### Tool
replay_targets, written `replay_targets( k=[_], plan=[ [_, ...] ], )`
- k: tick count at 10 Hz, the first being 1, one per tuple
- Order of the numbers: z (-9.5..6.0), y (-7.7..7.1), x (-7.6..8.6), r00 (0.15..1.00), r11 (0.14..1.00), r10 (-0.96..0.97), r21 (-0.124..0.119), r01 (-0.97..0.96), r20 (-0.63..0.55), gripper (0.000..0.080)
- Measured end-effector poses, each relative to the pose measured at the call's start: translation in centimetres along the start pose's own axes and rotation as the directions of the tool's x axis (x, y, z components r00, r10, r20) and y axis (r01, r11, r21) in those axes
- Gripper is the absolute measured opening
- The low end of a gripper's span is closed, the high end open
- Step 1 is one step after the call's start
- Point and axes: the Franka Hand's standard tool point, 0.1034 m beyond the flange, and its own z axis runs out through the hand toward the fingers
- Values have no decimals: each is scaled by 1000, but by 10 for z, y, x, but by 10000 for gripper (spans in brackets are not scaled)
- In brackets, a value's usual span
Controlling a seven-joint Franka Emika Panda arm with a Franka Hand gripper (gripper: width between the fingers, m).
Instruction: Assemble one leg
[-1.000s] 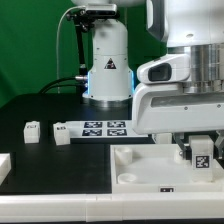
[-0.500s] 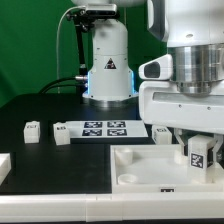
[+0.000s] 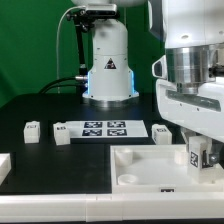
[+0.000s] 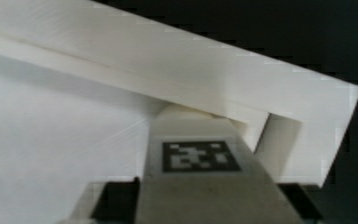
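Note:
My gripper (image 3: 200, 158) is shut on a leg (image 3: 199, 156), a small white block with a black-and-white tag, and holds it at the near right corner of the large white tray-like piece (image 3: 150, 165). In the wrist view the leg (image 4: 201, 165) runs out from between the fingers (image 4: 115, 200) toward the tray's corner wall (image 4: 247, 85). Whether the leg touches the corner socket cannot be told. Two more legs (image 3: 33, 131) (image 3: 62, 134) stand on the black table at the exterior view's left, and another (image 3: 160, 133) stands behind the tray.
The marker board (image 3: 103, 128) lies at the foot of the robot base (image 3: 108, 70). A white part (image 3: 4, 168) shows at the exterior view's left edge. A green backdrop stands behind the table.
The wrist has turned while holding the leg, and the leg has turned with it at the tray's near right corner. The other parts have not moved.

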Motion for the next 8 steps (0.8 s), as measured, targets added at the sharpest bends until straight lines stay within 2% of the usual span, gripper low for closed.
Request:
replay_targets(
  k=[2,3,4,6,7,8],
  plan=[
    [0,0,-1,1000,1000,-30,1,30,2,596],
    [0,0,-1,999,999,-51,1,51,3,633],
    [0,0,-1,976,976,-218,0,218,-1,633],
    [-1,0,2,836,836,-549,-3,549,-4,649],
    [-1,-1,2,798,798,-602,-3,602,-4,649],
    [-1,-1,4,715,715,-699,-6,699,-3,649]
  ],
)
